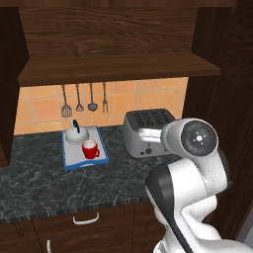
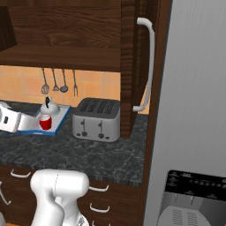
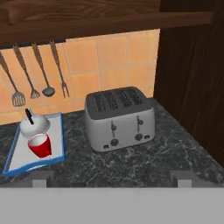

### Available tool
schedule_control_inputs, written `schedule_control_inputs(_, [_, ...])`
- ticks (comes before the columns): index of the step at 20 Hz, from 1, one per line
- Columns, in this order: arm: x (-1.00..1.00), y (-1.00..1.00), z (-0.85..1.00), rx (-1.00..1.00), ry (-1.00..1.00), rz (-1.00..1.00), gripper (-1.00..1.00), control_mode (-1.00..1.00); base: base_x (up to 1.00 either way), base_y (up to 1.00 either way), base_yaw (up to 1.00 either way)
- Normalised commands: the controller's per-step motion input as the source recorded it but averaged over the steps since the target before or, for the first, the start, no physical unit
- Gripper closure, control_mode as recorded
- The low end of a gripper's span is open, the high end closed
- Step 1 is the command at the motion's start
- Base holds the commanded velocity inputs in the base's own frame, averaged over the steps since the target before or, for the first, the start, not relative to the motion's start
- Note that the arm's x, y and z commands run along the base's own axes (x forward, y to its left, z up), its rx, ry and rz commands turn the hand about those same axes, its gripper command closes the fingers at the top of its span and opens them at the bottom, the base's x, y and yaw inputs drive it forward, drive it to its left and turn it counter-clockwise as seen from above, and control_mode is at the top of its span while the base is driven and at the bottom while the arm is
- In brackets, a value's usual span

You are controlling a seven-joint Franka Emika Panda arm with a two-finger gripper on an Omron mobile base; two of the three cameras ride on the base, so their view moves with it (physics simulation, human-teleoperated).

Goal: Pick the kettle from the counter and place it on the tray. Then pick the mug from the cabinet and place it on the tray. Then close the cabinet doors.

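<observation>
You are looking at the long dark marbled stone bench point(image 1: 44, 183), and the flat light-grey tray with a blue rim point(image 1: 74, 159) lies on it toward the back edge, left of the boxy silver four-slot toaster point(image 1: 143, 132). The small white dome-shaped kettle with a thin black handle point(image 1: 76, 133) sits at the tray's back end, upright. Just in front of it, the bright red cylindrical mug with a pale inside point(image 1: 90, 149) stands on the tray, close beside the kettle.

In the hand view your end effector point(image 3: 112, 178) has its two finger tips set far apart at the bottom, jaws wide and nothing between them. It hangs over the bench's front part, facing the toaster, which sits straight ahead.

Above, the dark brown wood-grain wall cabinet point(image 1: 108, 34) has its wide shelf point(image 1: 118, 66) in plain sight. In the right base view one tall dark wood-grain cabinet door point(image 2: 137, 66) stands swung out edge-on to you, its long silver bar handle point(image 2: 149, 64) running down it. Four metal utensils point(image 1: 84, 99) hang on the orange tiled wall point(image 1: 143, 96) behind the tray.

Below the bench's front edge you see wood drawers with white handles point(image 1: 86, 218).
</observation>
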Motion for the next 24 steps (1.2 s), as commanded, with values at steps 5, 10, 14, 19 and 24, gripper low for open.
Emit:
schedule_control_inputs(5, [-0.43,-0.27,0.32,0.06,-0.34,-0.11,-1.0,-1.0,0.0,0.0,0.0])
schedule_control_inputs(10, [-0.34,-0.14,0.14,0.04,-0.34,-0.05,-1.0,-1.0,0.0,0.0,0.0])
schedule_control_inputs(14, [-0.33,-0.24,0.06,0.05,-0.36,-0.04,-1.0,-1.0,0.0,0.0,0.0])
schedule_control_inputs(19, [-0.34,-0.42,0.08,0.1,-0.32,-0.03,-1.0,-1.0,0.0,0.0,0.0])
schedule_control_inputs(24, [-0.19,-0.38,0.1,0.06,-0.28,-0.13,-1.0,-1.0,0.0,0.0,0.0])
